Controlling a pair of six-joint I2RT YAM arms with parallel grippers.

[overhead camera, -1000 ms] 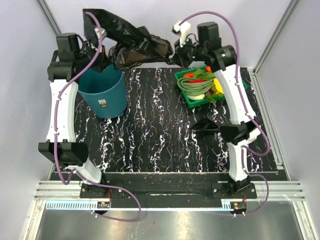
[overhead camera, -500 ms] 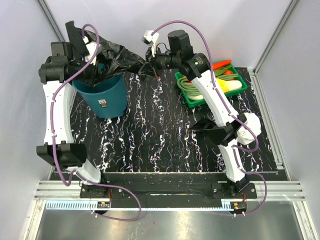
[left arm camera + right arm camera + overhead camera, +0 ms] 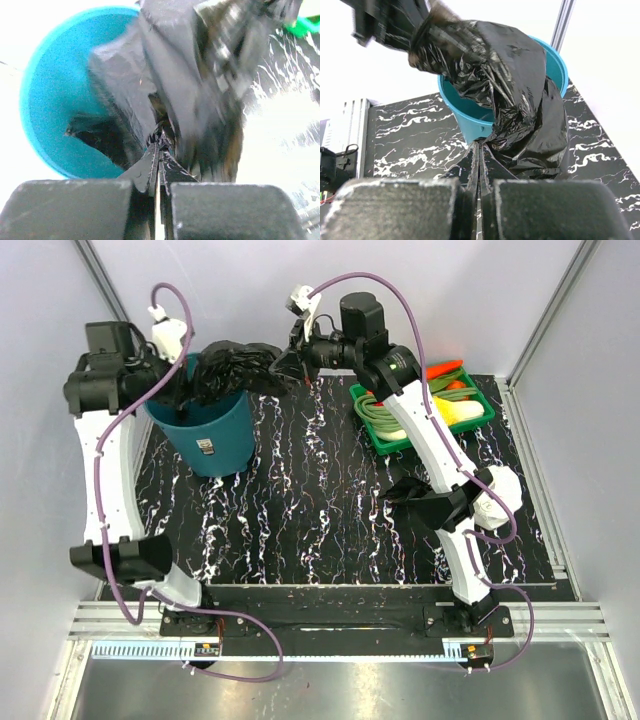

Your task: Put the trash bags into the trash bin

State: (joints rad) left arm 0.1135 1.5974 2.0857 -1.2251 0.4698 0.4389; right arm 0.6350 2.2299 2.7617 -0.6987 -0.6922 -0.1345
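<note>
The black glossy trash bag (image 3: 235, 365) hangs bunched over the mouth of the teal trash bin (image 3: 215, 435) at the back left, partly inside it. My left gripper (image 3: 190, 388) is above the bin's rim, shut on one end of the film. My right gripper (image 3: 287, 364) is just right of the bin, shut on the other end. In the left wrist view the bag (image 3: 175, 75) spreads from my gripper (image 3: 159, 146) over the bin's opening (image 3: 45, 100). In the right wrist view the bag (image 3: 505, 75) drapes from my gripper (image 3: 478, 150) across the bin (image 3: 470, 125).
A green tray (image 3: 485, 412) of vegetables stands at the back right of the black marbled mat (image 3: 300, 510). A small dark crumpled piece (image 3: 408, 488) lies by the right arm's elbow. White walls with metal posts close in the back and sides.
Both grippers have carried the bag leftward. It was stretched out behind the bin and now sits bunched over the bin's mouth. The right arm has swung away from the vegetable tray.
</note>
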